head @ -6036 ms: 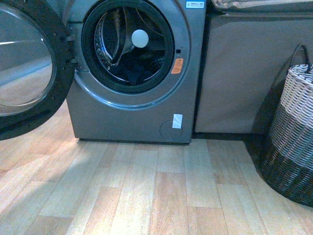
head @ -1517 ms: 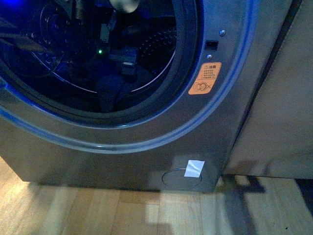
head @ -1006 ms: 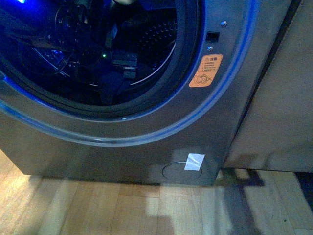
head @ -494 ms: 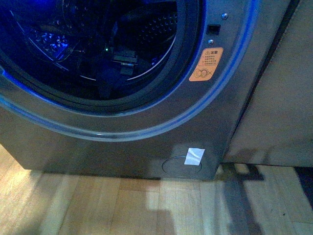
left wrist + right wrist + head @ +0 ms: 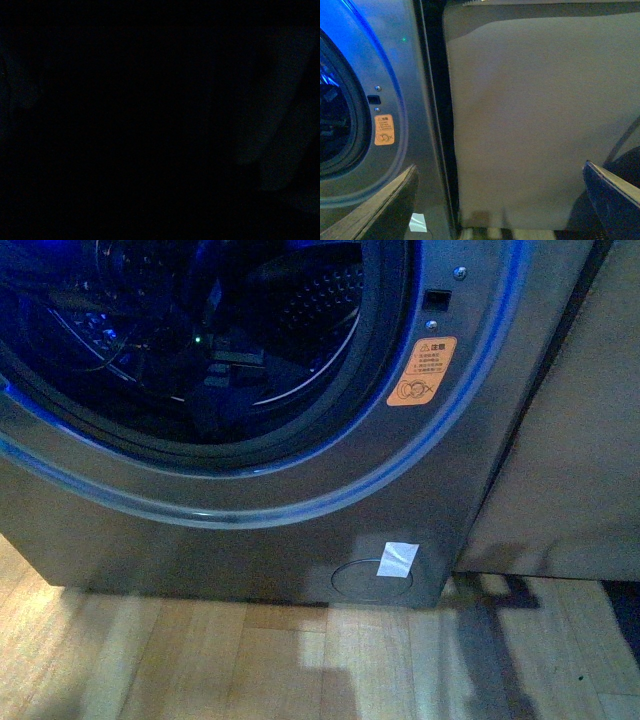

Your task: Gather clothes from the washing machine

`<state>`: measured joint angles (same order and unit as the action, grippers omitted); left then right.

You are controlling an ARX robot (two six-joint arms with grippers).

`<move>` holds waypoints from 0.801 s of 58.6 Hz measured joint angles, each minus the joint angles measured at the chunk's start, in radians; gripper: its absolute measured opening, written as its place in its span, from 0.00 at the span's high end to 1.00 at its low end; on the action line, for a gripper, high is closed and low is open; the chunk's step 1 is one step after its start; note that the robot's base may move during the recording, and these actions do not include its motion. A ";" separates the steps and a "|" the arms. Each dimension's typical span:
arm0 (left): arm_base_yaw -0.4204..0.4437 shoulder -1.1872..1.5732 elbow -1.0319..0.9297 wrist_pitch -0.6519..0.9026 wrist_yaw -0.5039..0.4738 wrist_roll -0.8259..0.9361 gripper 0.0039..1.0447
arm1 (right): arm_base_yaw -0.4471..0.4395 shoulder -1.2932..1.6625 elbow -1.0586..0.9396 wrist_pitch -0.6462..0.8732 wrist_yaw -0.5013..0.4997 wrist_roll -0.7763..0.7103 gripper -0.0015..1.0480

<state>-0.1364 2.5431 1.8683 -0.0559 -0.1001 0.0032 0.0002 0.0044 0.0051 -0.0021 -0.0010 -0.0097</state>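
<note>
Clothes (image 5: 222, 412) lie at six o'clock in the washing machine (image 5: 250, 550) drum. The left gripper (image 5: 228, 368), lost in gloom, cannot be read, while the right gripper (image 5: 500, 165) gapes open. A blind grab could miss or snag.

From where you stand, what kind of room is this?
Probably a home laundry corner: a front-loading washing machine with a round porthole, a plain beige cabinet right beside it, and a floor of wooden planks.
</note>
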 joint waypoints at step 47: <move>-0.137 -0.755 -0.816 0.404 0.220 -0.067 0.95 | 0.000 0.000 0.000 0.000 0.000 0.000 0.07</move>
<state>-0.2737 1.7878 1.0519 0.3477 0.1196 -0.0635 0.0002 0.0044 0.0051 -0.0021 -0.0013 -0.0097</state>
